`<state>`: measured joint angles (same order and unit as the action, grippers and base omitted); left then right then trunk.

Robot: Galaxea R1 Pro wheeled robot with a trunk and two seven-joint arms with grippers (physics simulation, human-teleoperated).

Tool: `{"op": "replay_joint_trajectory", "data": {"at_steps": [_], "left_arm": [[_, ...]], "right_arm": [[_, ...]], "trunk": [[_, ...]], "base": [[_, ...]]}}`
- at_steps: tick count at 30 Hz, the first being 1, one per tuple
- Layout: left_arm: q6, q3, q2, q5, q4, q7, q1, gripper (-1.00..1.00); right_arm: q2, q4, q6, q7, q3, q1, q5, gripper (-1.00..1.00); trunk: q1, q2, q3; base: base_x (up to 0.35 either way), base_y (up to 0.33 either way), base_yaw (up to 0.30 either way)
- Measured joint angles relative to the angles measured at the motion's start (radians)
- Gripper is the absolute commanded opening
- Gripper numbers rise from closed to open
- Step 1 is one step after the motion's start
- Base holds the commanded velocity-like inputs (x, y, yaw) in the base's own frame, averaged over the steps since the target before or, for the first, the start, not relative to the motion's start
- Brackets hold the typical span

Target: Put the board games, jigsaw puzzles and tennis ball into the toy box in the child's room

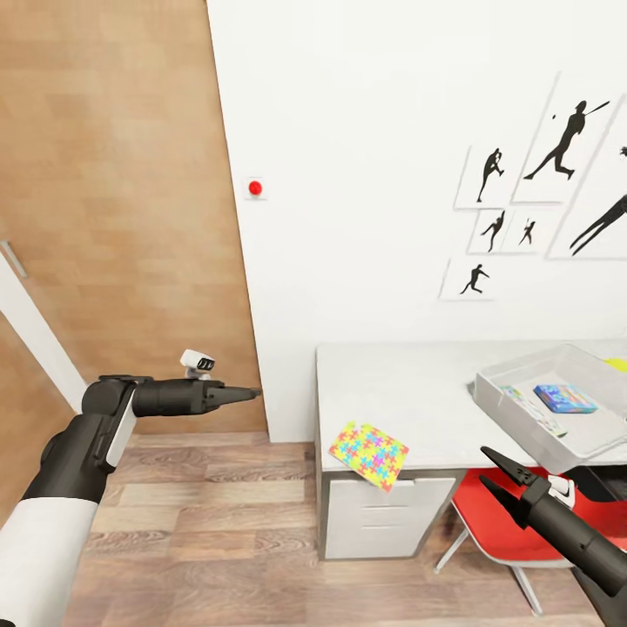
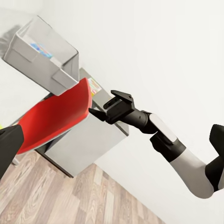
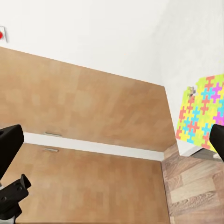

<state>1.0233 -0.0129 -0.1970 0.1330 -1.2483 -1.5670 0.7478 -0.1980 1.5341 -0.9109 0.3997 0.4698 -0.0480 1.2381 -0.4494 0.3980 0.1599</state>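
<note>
- Right black pincer (image 1: 498, 475), low at the head view's right, stands wide, holding nothing, above a red chair (image 1: 501, 522).
- Left black pincer (image 1: 251, 394) points toward the white wall, its tips wide apart, empty.
- Shallow pale grey toy box (image 1: 522, 409) sits on the pale grey counter (image 1: 401, 392), holding a small blue board game (image 1: 564, 398) and a white printed box (image 1: 527, 407).
- Multicoloured jigsaw puzzle square (image 1: 369, 454) overhangs the counter's front edge, tilted.

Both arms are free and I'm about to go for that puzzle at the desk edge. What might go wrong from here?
1. The jigsaw puzzle overhangs the table front edge, tilted; a nudge from the open right gripper would likely send it to the floor.
2. The red chair sits under the toy box side, so the right arm may snag it.
3. A thin flat puzzle gives the fingers little to pinch.
</note>
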Motion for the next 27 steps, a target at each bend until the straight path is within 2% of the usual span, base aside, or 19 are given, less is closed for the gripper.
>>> {"op": "replay_joint_trajectory", "data": {"at_steps": [8,13,20,27], "left_arm": [[0.0,-0.002,-0.001,0.001,0.0,0.0,0.0,1.0],[0.0,-0.002,-0.001,0.001,0.0,0.0,0.0,1.0],[0.0,-0.002,-0.001,0.0,0.0,0.0,0.0,1.0],[0.0,-0.001,-0.001,0.001,0.0,0.0,0.0,1.0]], "right_arm": [[0.0,0.0,0.001,-0.001,-0.024,0.0,-0.002,1.0],[0.0,0.0,0.001,-0.002,-0.026,0.0,-0.002,1.0],[0.0,0.0,0.002,-0.001,-0.026,0.0,-0.002,1.0],[0.0,0.0,0.001,-0.002,-0.026,0.0,-0.002,1.0]], "trunk": [[0.0,0.0,-0.013],[0.0,0.0,-0.022],[0.0,0.0,-0.033],[0.0,0.0,-0.045]], "base": [[0.0,-0.117,0.0],[0.0,-0.2,0.0],[0.0,-0.057,0.0],[0.0,-0.203,0.0]]}}
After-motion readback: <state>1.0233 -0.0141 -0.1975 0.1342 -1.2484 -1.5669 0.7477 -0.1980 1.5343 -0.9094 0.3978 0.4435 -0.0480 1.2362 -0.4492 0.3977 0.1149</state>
